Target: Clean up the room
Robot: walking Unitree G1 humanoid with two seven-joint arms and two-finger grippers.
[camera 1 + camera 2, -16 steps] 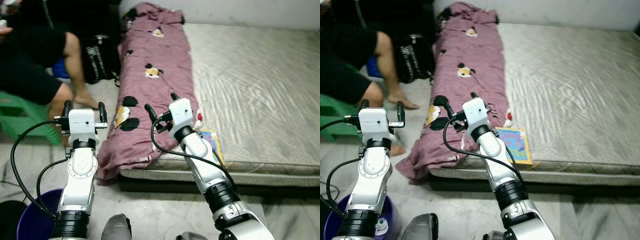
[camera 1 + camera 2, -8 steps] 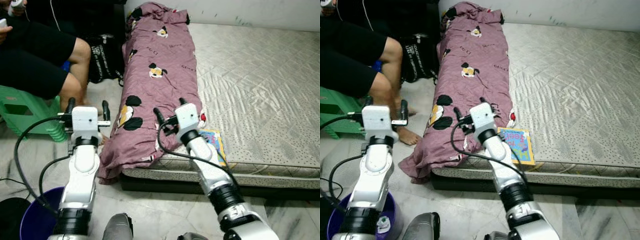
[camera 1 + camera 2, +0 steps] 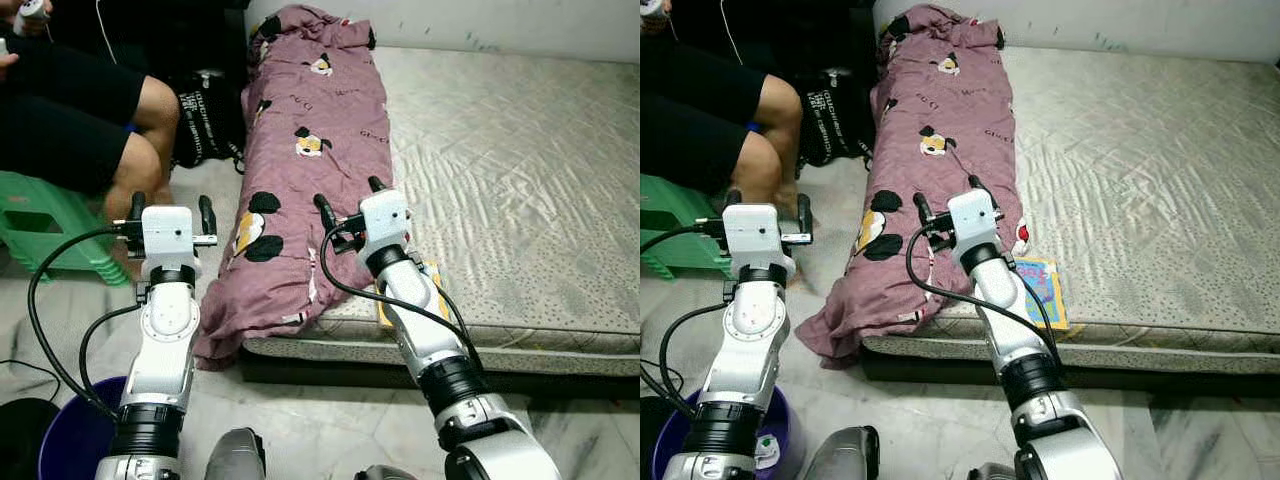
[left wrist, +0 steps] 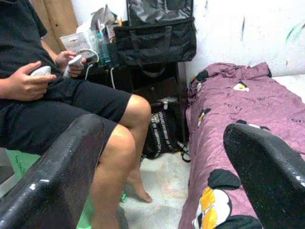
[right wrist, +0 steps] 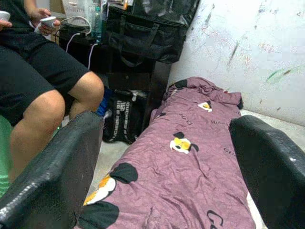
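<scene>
The quilt [image 3: 310,150] is dusty mauve, printed with black-eared cartoon mouse heads, some with yellow and white, and small black lettering. The mattress [image 3: 510,170] is pale grey-beige with a diamond-stitched, speckled pattern. A book [image 3: 1040,290] at its edge is blue and pink with a yellow border. The stool [image 3: 40,225] is green, the bucket [image 3: 70,440] deep purple, and the bag [image 3: 205,120] black with white lettering. The person [image 4: 57,95] wears black. Both arms are silver with black fingers.
</scene>
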